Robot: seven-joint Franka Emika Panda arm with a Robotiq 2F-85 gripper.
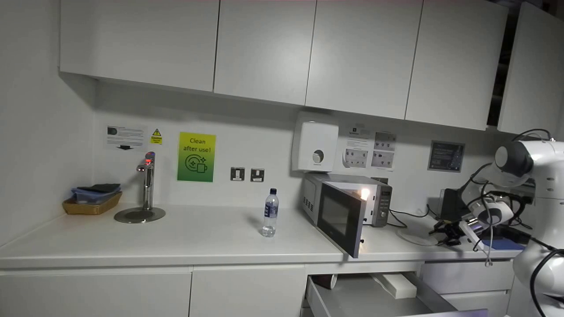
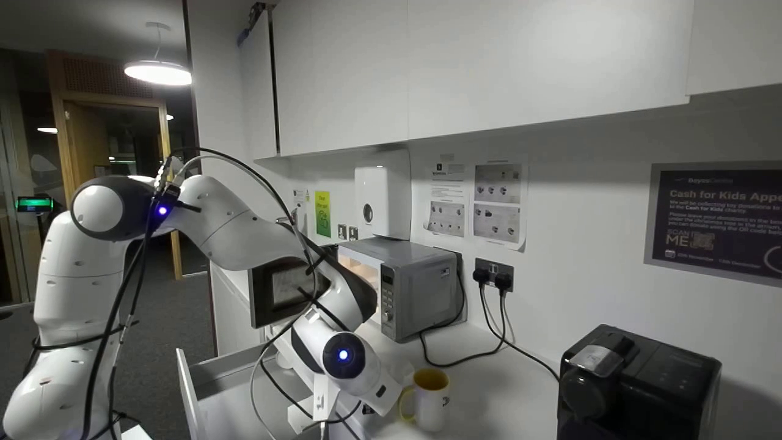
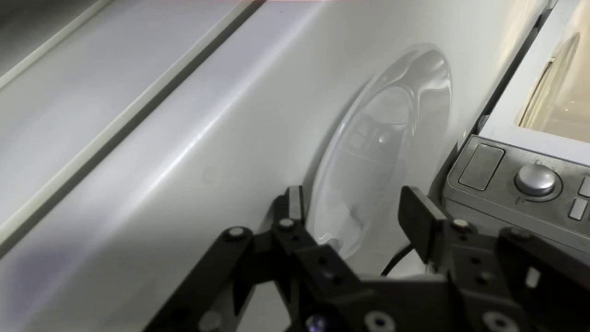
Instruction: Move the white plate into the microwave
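The white plate [image 3: 382, 124] lies face up on the counter in the wrist view; its pale rim [image 1: 414, 240] shows faintly in an exterior view. The silver-grey microwave [image 1: 384, 207] stands against the wall, beyond the plate from the arm. Its dark glass door [image 1: 341, 215] is swung open and a warm light glows. The microwave also shows in the other views [image 2: 421, 287] [image 3: 516, 189]. My gripper [image 3: 352, 200] is open and empty, with its fingers apart at the plate's near end. I cannot tell whether a finger touches the rim. The arm hides the fingers in an exterior view.
An open drawer [image 1: 361, 304] juts out below the counter. A white and yellow mug [image 2: 432, 403] stands near the wrist, and a black coffee machine [image 2: 635, 385] is at the right. A water bottle [image 1: 270, 215] stands beyond the microwave door. Cables [image 2: 452, 360] lie behind the microwave.
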